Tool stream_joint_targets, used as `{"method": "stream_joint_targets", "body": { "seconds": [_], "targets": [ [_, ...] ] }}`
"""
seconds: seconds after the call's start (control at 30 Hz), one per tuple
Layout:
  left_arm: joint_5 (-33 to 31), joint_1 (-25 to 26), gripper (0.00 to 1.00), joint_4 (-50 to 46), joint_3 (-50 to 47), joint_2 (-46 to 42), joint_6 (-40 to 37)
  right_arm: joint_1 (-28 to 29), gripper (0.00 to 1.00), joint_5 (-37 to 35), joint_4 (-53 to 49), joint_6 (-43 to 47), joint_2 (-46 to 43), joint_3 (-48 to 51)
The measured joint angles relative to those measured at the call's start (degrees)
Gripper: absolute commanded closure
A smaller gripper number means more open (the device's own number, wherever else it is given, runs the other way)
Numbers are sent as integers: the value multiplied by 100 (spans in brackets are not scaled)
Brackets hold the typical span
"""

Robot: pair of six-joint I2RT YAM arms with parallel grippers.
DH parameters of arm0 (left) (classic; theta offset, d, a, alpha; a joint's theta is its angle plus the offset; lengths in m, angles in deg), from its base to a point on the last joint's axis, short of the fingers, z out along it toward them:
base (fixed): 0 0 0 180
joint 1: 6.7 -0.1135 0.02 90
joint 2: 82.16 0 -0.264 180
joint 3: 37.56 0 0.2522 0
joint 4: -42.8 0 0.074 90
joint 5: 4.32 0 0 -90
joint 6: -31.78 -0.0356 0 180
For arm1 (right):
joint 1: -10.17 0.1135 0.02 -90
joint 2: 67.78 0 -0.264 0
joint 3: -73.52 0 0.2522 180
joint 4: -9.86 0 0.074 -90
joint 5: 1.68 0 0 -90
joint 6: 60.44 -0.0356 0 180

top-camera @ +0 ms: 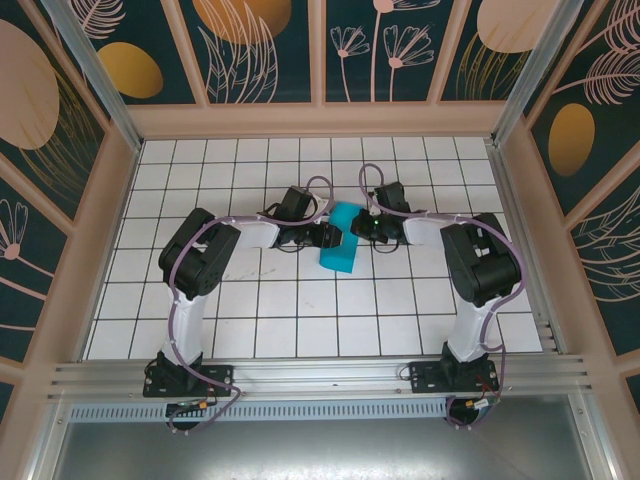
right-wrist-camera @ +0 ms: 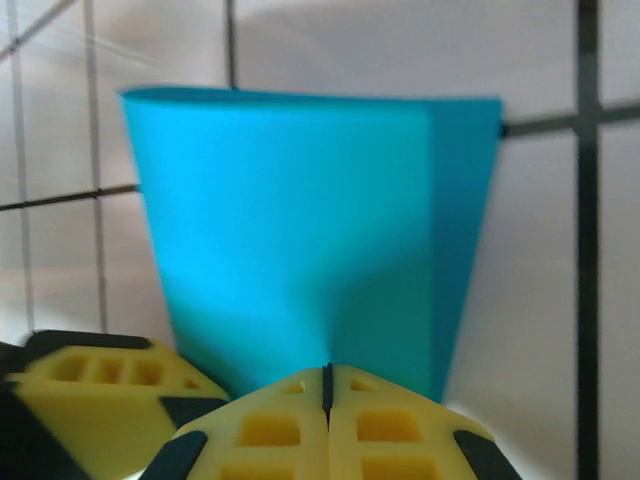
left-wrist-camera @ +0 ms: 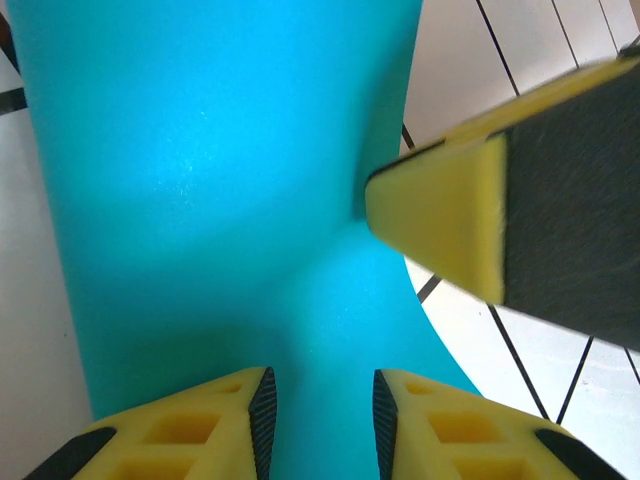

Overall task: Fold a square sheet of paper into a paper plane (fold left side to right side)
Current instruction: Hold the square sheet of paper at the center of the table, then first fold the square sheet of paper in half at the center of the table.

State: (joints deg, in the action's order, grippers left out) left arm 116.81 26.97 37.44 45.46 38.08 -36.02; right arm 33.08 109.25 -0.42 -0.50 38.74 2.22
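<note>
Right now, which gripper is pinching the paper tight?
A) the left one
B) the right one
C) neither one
B: the right gripper has its jaws pressed together on the edge of the paper, while the jaws of the left gripper stand apart.

In the left wrist view the sheet of paper (left-wrist-camera: 220, 200) runs off the top edge. From the right wrist, its near edge hides behind the closed right gripper (right-wrist-camera: 327, 385), in soft focus.

No legible text or markings
</note>
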Motion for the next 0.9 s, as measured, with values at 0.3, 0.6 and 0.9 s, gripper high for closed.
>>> {"method": "stream_joint_targets", "body": {
  "seconds": [0.3, 0.6, 0.9],
  "targets": [
    [-15, 4, 65, 0, -7, -9, 0, -4, 95, 411, 264, -46, 404, -470],
    [-35, 11, 65, -7, -13, -22, -28, -4, 96, 297, 28, -42, 824, -675],
    [-20, 11, 67, -31, -437, -317, -444, 0, 97, 256, -190, -28, 846, -772]
  ]
}}
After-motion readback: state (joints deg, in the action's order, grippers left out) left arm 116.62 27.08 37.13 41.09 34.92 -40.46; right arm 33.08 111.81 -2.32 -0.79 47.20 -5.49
